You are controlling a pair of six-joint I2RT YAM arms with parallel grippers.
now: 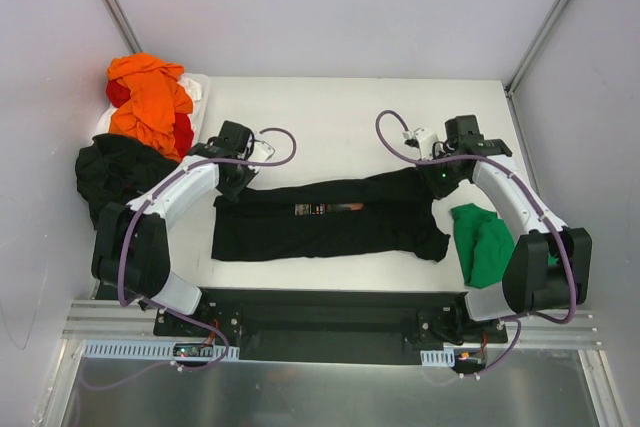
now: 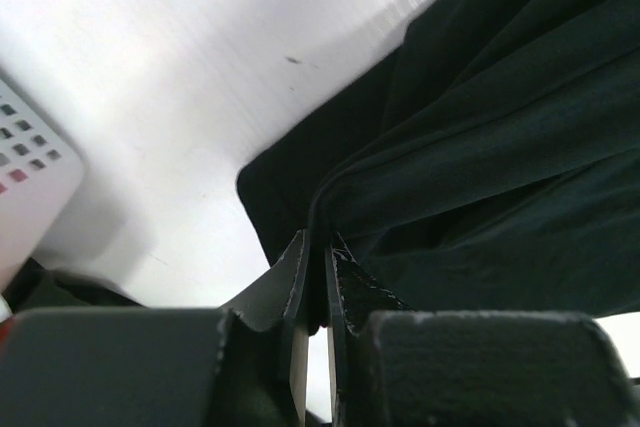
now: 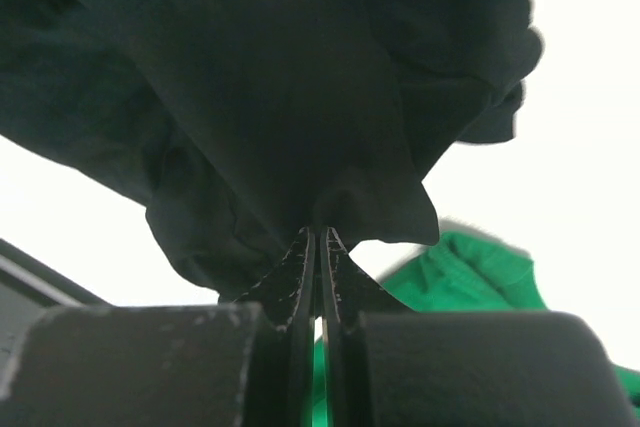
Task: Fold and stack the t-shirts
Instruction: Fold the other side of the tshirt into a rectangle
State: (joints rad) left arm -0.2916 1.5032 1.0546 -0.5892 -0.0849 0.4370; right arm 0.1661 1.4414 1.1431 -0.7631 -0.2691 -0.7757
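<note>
A black t-shirt point(image 1: 320, 222) with a small rectangular chest print point(image 1: 325, 208) lies stretched sideways across the middle of the table, folded lengthwise. My left gripper point(image 1: 241, 180) pinches its far left corner; in the left wrist view the jaws point(image 2: 318, 247) are shut on the dark hem point(image 2: 480, 147). At the shirt's far right end my right gripper point(image 1: 437, 179) is shut on a bunched fold, which rises as black cloth point(image 3: 300, 97) above the jaws point(image 3: 318, 237). A bright green t-shirt point(image 1: 482, 243) lies at the right, also seen as green cloth point(image 3: 470, 267) in the right wrist view.
Orange and red shirts point(image 1: 150, 102) are heaped on a white bin point(image 1: 198, 83) at the back left. Another crumpled black shirt point(image 1: 115, 172) lies just in front of them. Grey walls enclose the table on three sides. The bin's white gridded wall point(image 2: 30, 162) shows in the left wrist view.
</note>
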